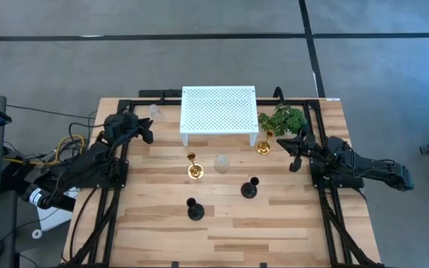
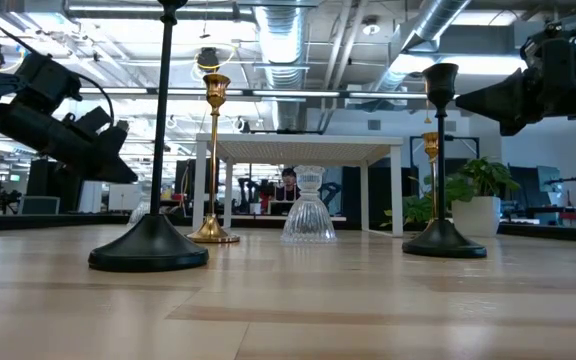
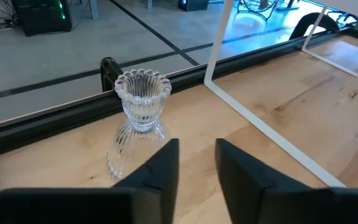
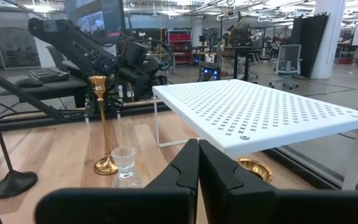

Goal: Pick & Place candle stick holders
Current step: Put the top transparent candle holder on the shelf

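Observation:
Two gold candle stick holders stand on their round bases: one (image 1: 194, 167) at mid-table, one (image 1: 264, 145) by the rack's right leg. Two black holders (image 1: 249, 187) (image 1: 194, 210) stand nearer the front. A clear glass holder (image 1: 220, 164) stands between the gold ones. Another glass holder (image 3: 140, 118) stands at the far left, just ahead of my left gripper (image 3: 197, 163), which is open and empty above the table's left side (image 1: 146, 134). My right gripper (image 4: 199, 163) is shut and empty at the table's right (image 1: 295, 152), pointing toward the rack.
The white perforated rack (image 1: 218, 112) stands at the table's far middle, with a green leafy plant (image 1: 283, 119) at its right. A black frame rail (image 3: 55, 118) runs along the table's far edge. Bare wood lies along the front (image 1: 222, 242).

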{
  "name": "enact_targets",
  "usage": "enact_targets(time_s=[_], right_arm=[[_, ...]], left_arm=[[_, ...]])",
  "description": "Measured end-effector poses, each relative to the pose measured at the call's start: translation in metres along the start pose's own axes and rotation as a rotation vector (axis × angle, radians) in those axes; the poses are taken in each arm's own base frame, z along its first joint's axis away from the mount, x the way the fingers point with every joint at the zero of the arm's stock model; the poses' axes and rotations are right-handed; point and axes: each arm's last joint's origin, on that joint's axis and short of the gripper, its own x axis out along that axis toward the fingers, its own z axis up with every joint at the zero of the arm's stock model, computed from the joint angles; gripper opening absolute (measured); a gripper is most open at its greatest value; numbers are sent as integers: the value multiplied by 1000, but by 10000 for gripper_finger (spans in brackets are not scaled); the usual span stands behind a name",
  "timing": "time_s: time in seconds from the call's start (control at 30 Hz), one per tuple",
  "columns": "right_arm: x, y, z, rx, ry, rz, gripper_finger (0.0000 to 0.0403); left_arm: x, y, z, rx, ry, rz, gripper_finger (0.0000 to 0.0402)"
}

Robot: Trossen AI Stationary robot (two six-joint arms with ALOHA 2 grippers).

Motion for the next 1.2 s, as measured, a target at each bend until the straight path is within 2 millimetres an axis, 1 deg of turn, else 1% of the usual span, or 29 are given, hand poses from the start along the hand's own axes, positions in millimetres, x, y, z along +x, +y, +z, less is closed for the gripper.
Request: enact_targets(time_s=[0.3, 0.47, 0.57, 0.77, 1.2], right_arm=[[0, 0, 0, 0, 0, 0, 0], [0, 0, 0, 0, 0, 0, 0], [0, 0, 0, 0, 1, 0, 0], [0, 0, 0, -1, 0, 0, 0], [0, 0, 0, -1, 1, 0, 0]], left_arm=[[0, 0, 0, -2, -1, 3, 226], [0, 0, 1, 2, -8, 5, 265], [0, 0, 2, 3, -15, 7, 272], [1, 0, 4, 9, -42, 7, 273], [16, -4, 3, 38, -55, 66, 273]])
